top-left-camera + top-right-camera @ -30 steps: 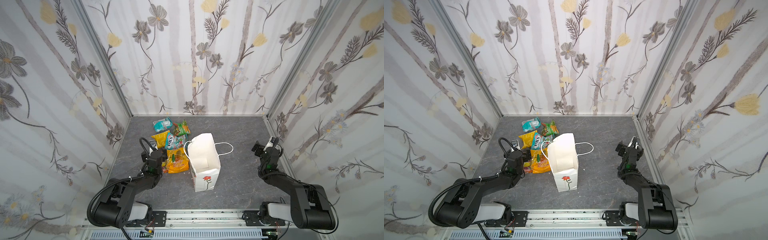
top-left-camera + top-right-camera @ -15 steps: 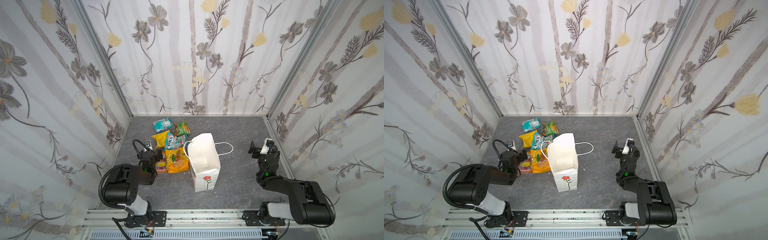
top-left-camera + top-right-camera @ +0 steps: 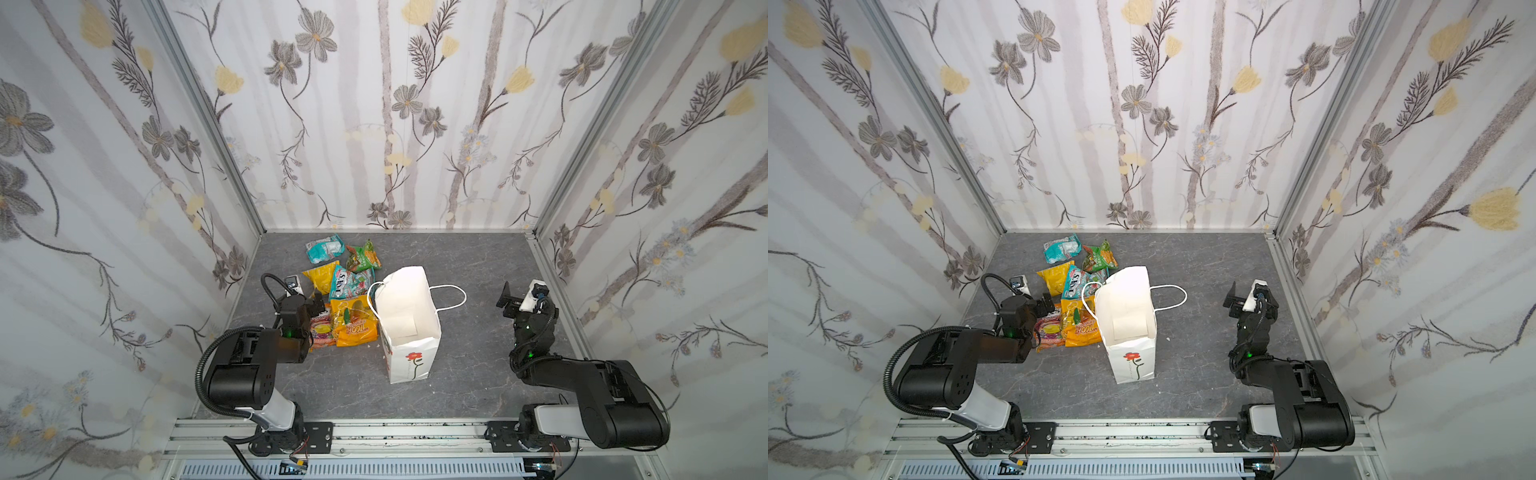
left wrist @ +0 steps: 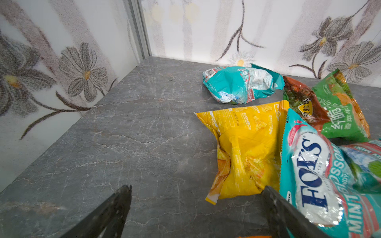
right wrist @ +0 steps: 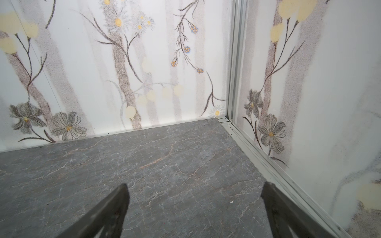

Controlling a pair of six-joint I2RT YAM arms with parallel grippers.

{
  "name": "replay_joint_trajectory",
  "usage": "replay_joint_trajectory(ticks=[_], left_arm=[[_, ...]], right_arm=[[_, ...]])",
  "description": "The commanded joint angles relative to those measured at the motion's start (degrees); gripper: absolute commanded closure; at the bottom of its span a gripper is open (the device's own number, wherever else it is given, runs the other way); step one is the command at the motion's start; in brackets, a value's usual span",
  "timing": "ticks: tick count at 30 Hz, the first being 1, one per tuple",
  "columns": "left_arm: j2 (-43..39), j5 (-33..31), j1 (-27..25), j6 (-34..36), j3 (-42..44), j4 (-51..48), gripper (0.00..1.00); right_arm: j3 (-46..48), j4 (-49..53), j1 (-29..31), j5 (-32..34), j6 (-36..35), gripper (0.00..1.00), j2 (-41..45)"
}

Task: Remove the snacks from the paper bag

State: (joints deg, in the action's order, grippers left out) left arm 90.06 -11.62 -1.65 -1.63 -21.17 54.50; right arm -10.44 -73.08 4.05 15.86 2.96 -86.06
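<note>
The snacks [image 3: 340,286] lie in a loose heap on the grey counter [image 3: 478,266], outside the paper bag [image 3: 409,332] and on its left in both top views. Farthest back I see a teal packet [image 3: 325,248] beside a green-orange packet [image 3: 363,256]. In front of those are a yellow packet [image 4: 245,152] and a teal FOX'S packet [image 4: 311,175], overlapping at their edges. Nearest the arms is a large orange packet [image 3: 353,322] lying against the bag's side, with a smaller pink-red packet [image 3: 322,330] next to it. The bag stands upright near the middle of the counter with its mouth open, and one cord handle [image 3: 451,297] loops out to the right. My left hand [image 4: 196,188] sits at the near-left edge of the heap, jaws spread wide and gripping nothing. One finger is just beside the FOX'S packet, though I cannot tell if they touch. My right hand [image 5: 195,184] is likewise spread wide and holds nothing. It sits over bare counter near the right floral wall [image 5: 329,103], well apart from the bag.
</note>
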Motion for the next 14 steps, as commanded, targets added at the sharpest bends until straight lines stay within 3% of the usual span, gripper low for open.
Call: replay_joint_trajectory(ticks=[1,14], left_arm=[[0.0,0.2,0.0,-0.5,-0.2,0.0,0.00],[0.0,0.1,0.1,-0.5,-0.1,0.0,0.00]], right_arm=[[0.0,-3.8,0.1,1.4,-0.9,0.00,-0.2],[0.4,-4.4,0.3,0.1,-1.4,0.00,-0.1]])
